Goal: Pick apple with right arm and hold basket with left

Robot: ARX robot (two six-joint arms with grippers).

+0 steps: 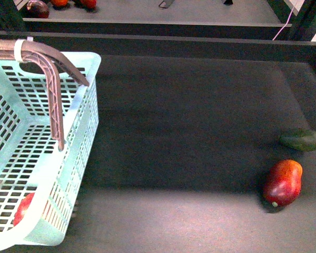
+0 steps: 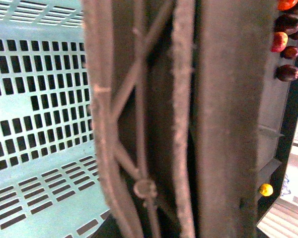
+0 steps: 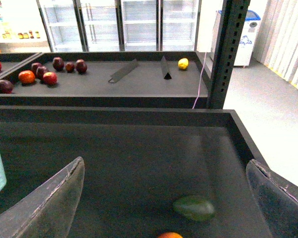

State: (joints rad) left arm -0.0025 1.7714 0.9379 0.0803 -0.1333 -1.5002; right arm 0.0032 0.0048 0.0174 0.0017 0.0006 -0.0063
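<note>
At the left, our left pincer (image 2: 139, 124) clamps the raised handle (image 1: 55, 100) of the basket (image 1: 89, 105), apple (image 1: 22, 209) inside; our right pincer (image 3: 164, 168) stands apart above the bench (image 1: 189, 105).

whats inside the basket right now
A red round fruit, likely the apple, shows through the slotted wall near the front corner of the basket. The wall and rim cover most of it, and the floor beneath the rim is hidden.
</note>
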